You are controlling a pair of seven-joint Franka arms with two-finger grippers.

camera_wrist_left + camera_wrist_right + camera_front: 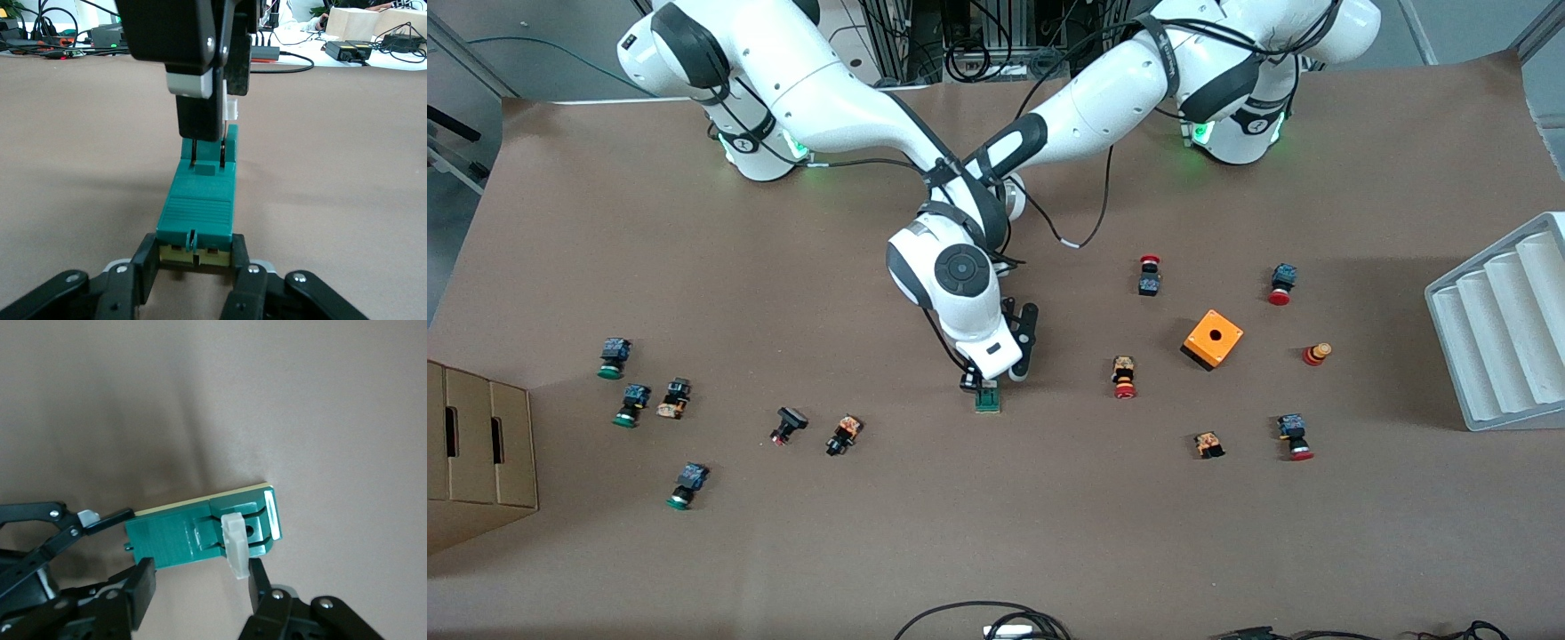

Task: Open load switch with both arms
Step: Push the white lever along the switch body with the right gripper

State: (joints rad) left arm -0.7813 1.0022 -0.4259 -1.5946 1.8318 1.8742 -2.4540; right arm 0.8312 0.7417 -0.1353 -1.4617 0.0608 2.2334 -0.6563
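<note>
Black cables [978, 620] loop over the table edge closest to the front camera, on the brown paper-covered table [996, 533]. Farther in, about the middle of the table, is the load switch [987, 399], a small narrow green plastic block held up off the paper by the left gripper. Both arms meet over it, and the right arm's bulky white wrist [953, 283] covers the switch's farther end in the front view. The left gripper [197, 257] is down low at table height, its two black fingers pressed against the sides of one end of the block, clamping it. The right gripper [199, 580] comes down from above at the other end, its fingers still part open near the upright white sliding piece [235, 545], which is not yet pinched between them. Nothing else touches the switch. The closest neighbours are a small black-and-orange push-button [843, 435] toward the right arm's end and a red-capped push-button [1124, 378] toward the left arm's end, both well apart from it. An orange square box with a round hole in its top [1213, 339] sits toward the left arm's end, with more red push-buttons scattered round it. A group of green-capped push-buttons [631, 404] lies toward the right arm's end, near a brown cardboard box [476, 453] at the table's edge. A white ribbed tray [1503, 329] sits at the left arm's end.
</note>
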